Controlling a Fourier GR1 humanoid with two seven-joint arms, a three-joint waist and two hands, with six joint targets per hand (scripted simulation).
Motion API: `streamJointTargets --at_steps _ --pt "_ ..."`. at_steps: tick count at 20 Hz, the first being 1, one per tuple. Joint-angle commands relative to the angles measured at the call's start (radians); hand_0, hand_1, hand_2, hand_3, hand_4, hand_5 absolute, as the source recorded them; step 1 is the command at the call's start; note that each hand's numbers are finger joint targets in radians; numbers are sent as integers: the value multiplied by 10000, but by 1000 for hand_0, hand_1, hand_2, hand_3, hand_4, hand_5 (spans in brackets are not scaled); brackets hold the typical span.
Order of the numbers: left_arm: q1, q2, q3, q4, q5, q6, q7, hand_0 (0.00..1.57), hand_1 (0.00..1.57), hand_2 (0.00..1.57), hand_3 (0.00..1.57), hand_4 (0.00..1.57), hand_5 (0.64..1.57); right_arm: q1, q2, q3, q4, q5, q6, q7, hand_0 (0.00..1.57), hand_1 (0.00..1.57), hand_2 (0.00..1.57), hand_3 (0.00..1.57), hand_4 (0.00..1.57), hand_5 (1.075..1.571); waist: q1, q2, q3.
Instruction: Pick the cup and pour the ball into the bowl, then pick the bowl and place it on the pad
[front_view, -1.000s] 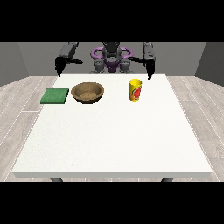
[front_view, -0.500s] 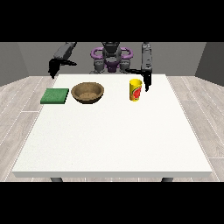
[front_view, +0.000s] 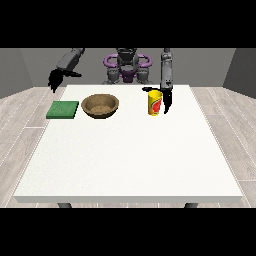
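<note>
Hand at the view's right (front_view: 167, 100) at the yellow cup (front_view: 155, 102), grasp not closed yet.

Cup stands upright on the white surface (front_view: 130, 155), far side, right of centre; ball not visible, presumably inside it. Hand hangs fingers-down just right of the cup, thumb reaching over the far rim; fingers look extended rather than wrapped, so I read it as open and lined up for a side grasp that keeps the cup upright. Brown bowl (front_view: 100, 105) sits left of the cup, close enough for a short tilt-and-pour. Green pad (front_view: 63, 109) lies just left of the bowl, flat, as the final drop spot. Hand at the view's left (front_view: 54, 80) is raised beyond the pad, off the surface, holding nothing; finger pose cannot be told.
</note>
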Motion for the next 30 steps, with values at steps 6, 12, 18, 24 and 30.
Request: streamJointTargets --at_steps 6,12,18,24,30 --pt "-430 146 -319 921 -2107 3846 -136 1312 1312 1571 1571 833 1511 -674 -628 -302 108 -403 489 200 0 0 0 0 0 1556 -814 383 5" --pt "-628 89 -516 1250 -2493 4396 25 1354 1354 1571 1571 901 1507 -313 -1126 -739 998 -629 1087 -160 0 0 0 0 0 1555 -637 -24 7" --pt "-983 385 -2214 502 -4464 4827 2418 1374 1374 1571 1571 1015 1531 -53 -1392 -1055 2960 -245 961 -522 0 0 0 0 0 1558 375 -1843 42" --pt "-1823 -202 -3852 502 -6709 5181 5428 1375 1375 1571 1571 1143 1567 374 -1507 -1148 4162 115 803 -955 0 0 0 0 0 1560 1220 -2801 45" --pt "-1802 -905 -4987 297 -8521 4804 7268 1346 1346 1571 1571 1048 1569 570 -1747 -1224 4916 184 991 -1174 0 0 39 0 0 1558 1753 -3369 17"
